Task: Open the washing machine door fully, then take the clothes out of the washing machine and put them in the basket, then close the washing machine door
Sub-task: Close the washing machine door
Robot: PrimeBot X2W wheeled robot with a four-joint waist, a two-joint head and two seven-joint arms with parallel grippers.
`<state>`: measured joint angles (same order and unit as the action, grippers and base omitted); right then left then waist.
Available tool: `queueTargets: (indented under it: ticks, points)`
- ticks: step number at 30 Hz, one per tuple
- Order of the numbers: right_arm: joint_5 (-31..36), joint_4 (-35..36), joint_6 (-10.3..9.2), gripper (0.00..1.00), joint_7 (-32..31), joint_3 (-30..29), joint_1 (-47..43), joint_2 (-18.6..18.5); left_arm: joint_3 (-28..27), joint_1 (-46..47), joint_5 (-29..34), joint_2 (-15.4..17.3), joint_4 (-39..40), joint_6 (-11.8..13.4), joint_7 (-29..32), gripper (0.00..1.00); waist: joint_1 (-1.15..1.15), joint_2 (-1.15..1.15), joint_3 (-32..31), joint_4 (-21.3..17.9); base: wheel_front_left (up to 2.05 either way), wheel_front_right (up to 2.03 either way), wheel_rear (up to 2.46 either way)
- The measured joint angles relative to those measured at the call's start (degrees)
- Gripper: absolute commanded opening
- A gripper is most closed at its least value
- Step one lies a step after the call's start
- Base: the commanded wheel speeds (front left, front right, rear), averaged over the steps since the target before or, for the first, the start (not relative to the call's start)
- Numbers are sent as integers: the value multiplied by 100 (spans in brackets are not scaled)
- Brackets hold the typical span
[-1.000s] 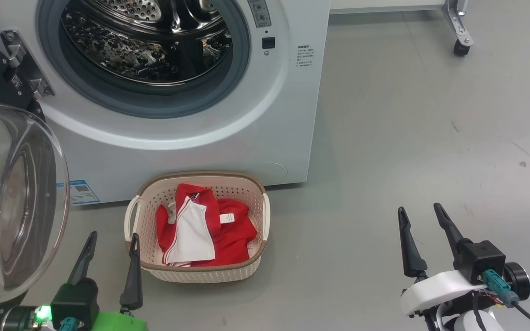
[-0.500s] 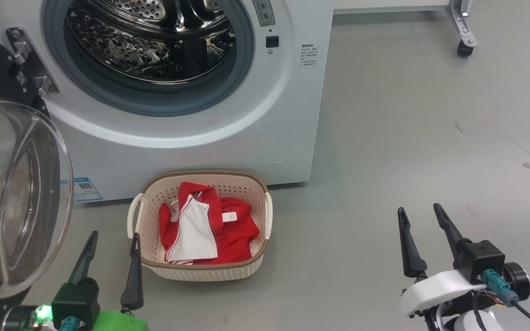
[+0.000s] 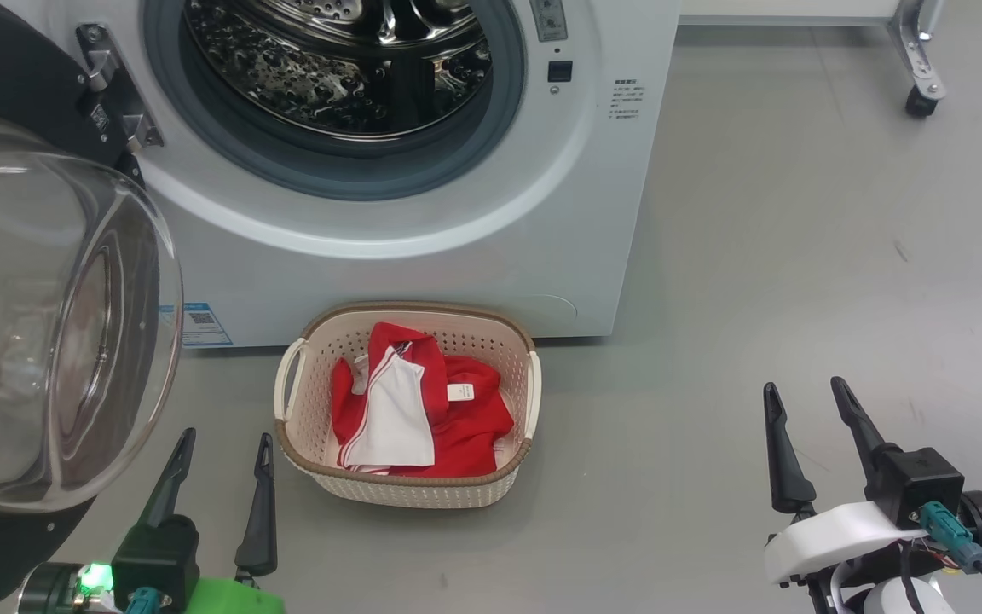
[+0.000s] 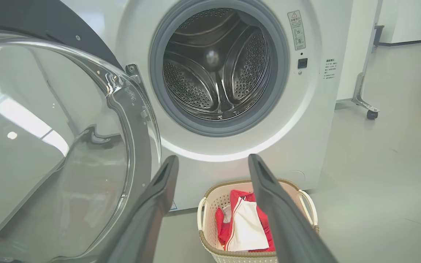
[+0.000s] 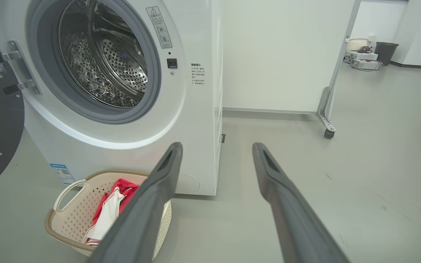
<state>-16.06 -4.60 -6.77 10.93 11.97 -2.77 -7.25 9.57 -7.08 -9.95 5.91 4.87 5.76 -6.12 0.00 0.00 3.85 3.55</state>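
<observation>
Left end effector (image 3: pixel 228 435): fingers spread wide, empty, low over the grey floor (image 3: pixel 755 256). It sits just beside the large round glossy black washing machine door with its bulging clear glass bowl (image 3: pixel 48 315), which is swung open. Right end effector (image 3: pixel 802 384): also wide, empty, well apart to the right.

Between them is the small cream perforated plastic basket with a brown rim (image 3: pixel 410 496), close against the big white front-loading washing machine (image 3: pixel 423 273). The bright red clothes with a white panel (image 3: pixel 465 422) lie in the basket. The steel drum (image 4: pixel 217 69) looks empty, so probably only closing the door is left.

Risk: the glass bowl is slick and curved, so a push there may slip. A weak push may leave the door unlatched.

Versus the earlier frame, the whole head view has shifted, so the camera moved. The basket, clothes and finger spread are unchanged.
</observation>
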Motion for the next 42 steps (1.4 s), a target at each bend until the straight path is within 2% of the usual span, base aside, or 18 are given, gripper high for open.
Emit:
queueTargets:
  ticks: [6, 29, 42]
  points:
    - [3, 51, -1, 100, -1, -24, -1, -41, -8, 0, 22, -20, 0, 0, -7, 100, 0, 0, 24, 290, 0, 0, 0]
    - [9, 55, 0, 100, -60, 81, -22, -15, -126, 0, 59, -99, -82, 48, -49, 100, 0, 0, -44, 1864, 0, 0, 0]
    - [9, 40, 0, 100, -113, 182, -131, 11, -200, -22, 96, -101, -94, 49, -42, 100, 0, 0, -185, 2518, 0, 0, 0]
